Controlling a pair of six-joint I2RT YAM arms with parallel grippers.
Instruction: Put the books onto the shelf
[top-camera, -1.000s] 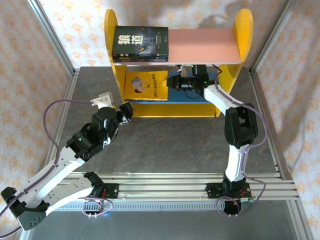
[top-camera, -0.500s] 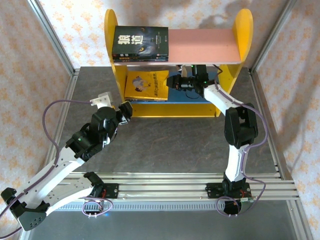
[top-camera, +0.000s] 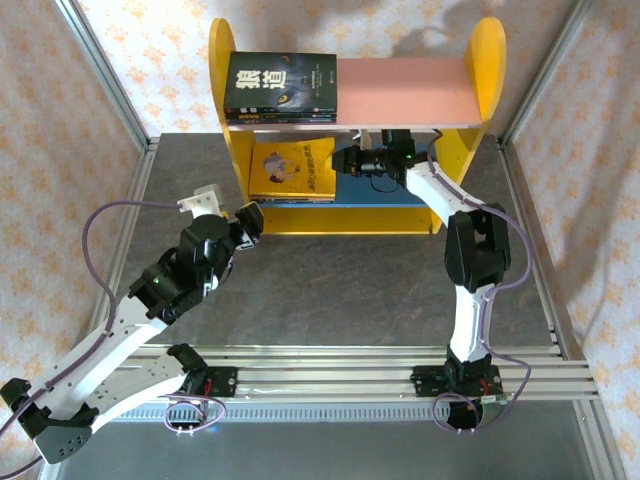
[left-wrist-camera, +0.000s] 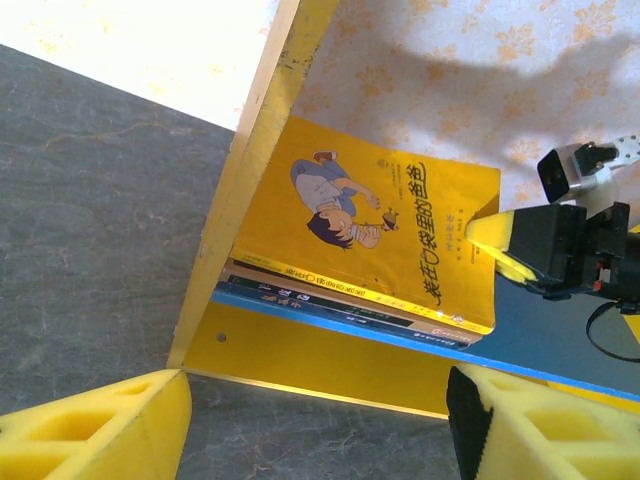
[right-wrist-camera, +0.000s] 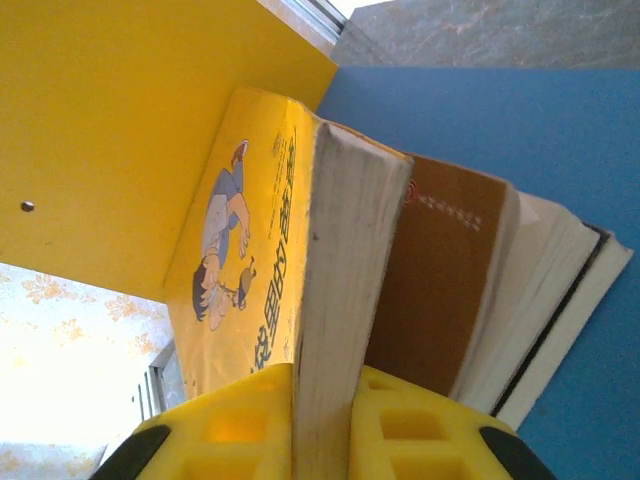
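The shelf (top-camera: 487, 60) stands at the back of the table, with a pink upper board and a blue lower board (right-wrist-camera: 500, 120). A stack of dark books (top-camera: 282, 85) lies on the pink board at the left. On the lower board, against the left side panel, the yellow book (top-camera: 292, 168) tops a brown book (right-wrist-camera: 440, 270) and darker ones. My right gripper (top-camera: 345, 160) reaches in from the right, shut on the yellow book's page edge (right-wrist-camera: 335, 280). My left gripper (top-camera: 250, 222) hovers open in front of the shelf's lower left corner, holding nothing.
The shelf's yellow left side panel (left-wrist-camera: 250, 170) and front base strip (left-wrist-camera: 330, 360) are close ahead of the left fingers (left-wrist-camera: 90, 425). Grey tabletop (top-camera: 340, 290) lies in front of the shelf. Patterned walls and metal frame rails enclose the workspace.
The right gripper has edged slightly left and deeper into the lower tier with the yellow book, which now lies a bit flatter on the stack. The left arm has barely moved.
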